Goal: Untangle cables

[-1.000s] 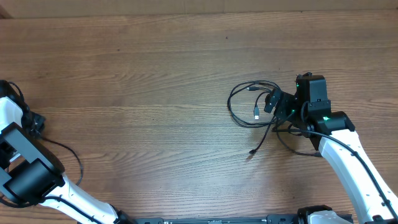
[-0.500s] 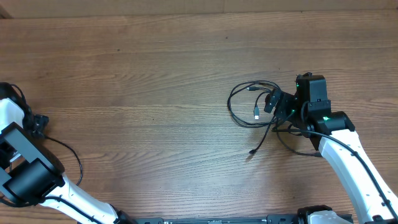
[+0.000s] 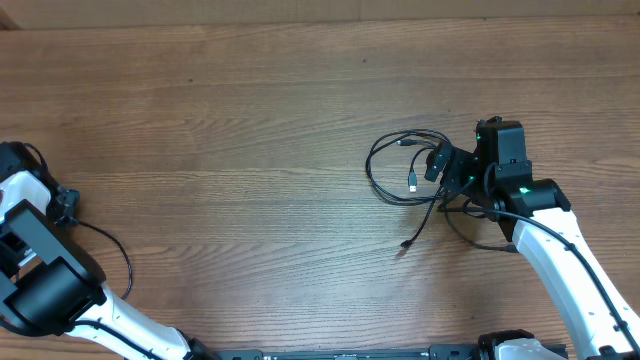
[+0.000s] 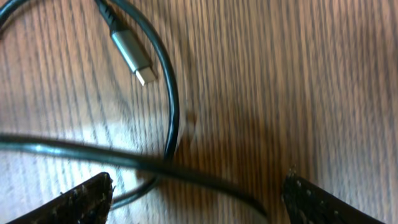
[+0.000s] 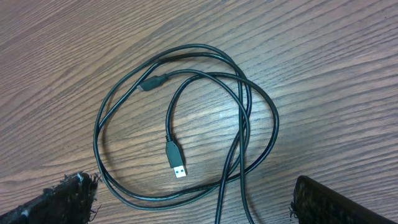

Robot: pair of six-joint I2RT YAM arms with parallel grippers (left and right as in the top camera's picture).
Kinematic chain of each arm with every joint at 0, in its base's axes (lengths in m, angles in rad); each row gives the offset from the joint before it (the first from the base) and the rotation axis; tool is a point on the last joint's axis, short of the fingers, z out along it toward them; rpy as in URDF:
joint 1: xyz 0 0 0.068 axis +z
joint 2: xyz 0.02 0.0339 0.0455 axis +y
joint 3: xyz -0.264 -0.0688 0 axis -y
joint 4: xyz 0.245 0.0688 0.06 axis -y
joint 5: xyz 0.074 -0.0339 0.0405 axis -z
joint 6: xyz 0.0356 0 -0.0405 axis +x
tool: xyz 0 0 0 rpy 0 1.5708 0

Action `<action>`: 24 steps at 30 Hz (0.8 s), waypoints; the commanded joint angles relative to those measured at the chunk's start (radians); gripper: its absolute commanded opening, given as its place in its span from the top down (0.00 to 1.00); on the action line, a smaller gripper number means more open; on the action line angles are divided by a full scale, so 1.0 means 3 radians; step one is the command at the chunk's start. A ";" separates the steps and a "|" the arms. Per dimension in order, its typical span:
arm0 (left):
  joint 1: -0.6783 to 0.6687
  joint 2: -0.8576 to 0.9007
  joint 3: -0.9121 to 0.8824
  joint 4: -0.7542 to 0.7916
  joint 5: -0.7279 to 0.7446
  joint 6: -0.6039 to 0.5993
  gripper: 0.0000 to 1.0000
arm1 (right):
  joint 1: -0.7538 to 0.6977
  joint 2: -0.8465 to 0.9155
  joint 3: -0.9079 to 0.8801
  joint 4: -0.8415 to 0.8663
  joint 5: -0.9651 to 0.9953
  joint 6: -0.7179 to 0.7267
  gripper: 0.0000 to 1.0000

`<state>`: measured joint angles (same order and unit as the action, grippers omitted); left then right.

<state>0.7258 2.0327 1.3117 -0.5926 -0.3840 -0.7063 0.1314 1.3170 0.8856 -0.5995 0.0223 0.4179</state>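
Nearest, at the table's [image 3: 250, 90] left edge: left gripper [image 4: 199, 194], jaws spread wide and gripping nothing; one cord [image 4: 169, 106] curves beneath it, ending in a silvery plug [image 4: 132, 57], and a strand runs across between the fingertips without being pinched.

Risk, as a judgement: closing here could catch two strands at once, since the curve and the crossing strand overlap just beside the left finger; lifting them together would drag a fresh knot into a cord that lies well apart from the rest.

Next, to the right: right gripper [image 3: 440, 164], jaws fully apart, empty, hovering at the right rim of the coil [image 5: 186, 124].

Risk, as a judgement: the coil's loops cross one another on the right side; a grasp at that crossing would likely take several strands, and pulling would tighten the tangle rather than open it; the thin cord may also slip from the pads.

Condition of the cables [image 3: 405, 170]: thin, black, limp, lying flat on the wood; loose overlapping loops; one USB plug [image 5: 176, 160] rests inside the ring, a tail trails toward the near edge.

Farthest: bare wood grain.
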 commanded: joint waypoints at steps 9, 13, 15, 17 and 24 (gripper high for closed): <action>0.0200 0.0024 -0.0640 0.0829 0.0586 0.0361 0.44 | -0.0009 -0.0064 0.0045 0.0009 -0.0008 0.0004 0.00; 0.0200 0.0024 -0.0662 0.0971 0.0572 0.0362 0.83 | -0.0009 -0.0064 0.0045 0.0009 -0.0008 0.0004 0.00; 0.0200 0.0024 -0.0661 0.1091 0.0572 0.0364 0.96 | -0.0009 -0.0064 0.0045 0.0009 -0.0006 0.0004 0.00; 0.0200 0.0024 -0.0655 0.1230 0.0613 0.0439 0.96 | -0.0009 -0.0064 0.0045 0.0009 -0.0008 0.0004 0.00; 0.0198 0.0024 -0.0338 0.1425 0.0926 0.0660 0.96 | -0.0009 -0.0064 0.0045 0.0009 -0.0008 0.0004 0.00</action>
<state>0.7891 2.0045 1.1610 -0.1619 -0.1925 -0.5457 0.1314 1.3170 0.8852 -0.5999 0.0227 0.4179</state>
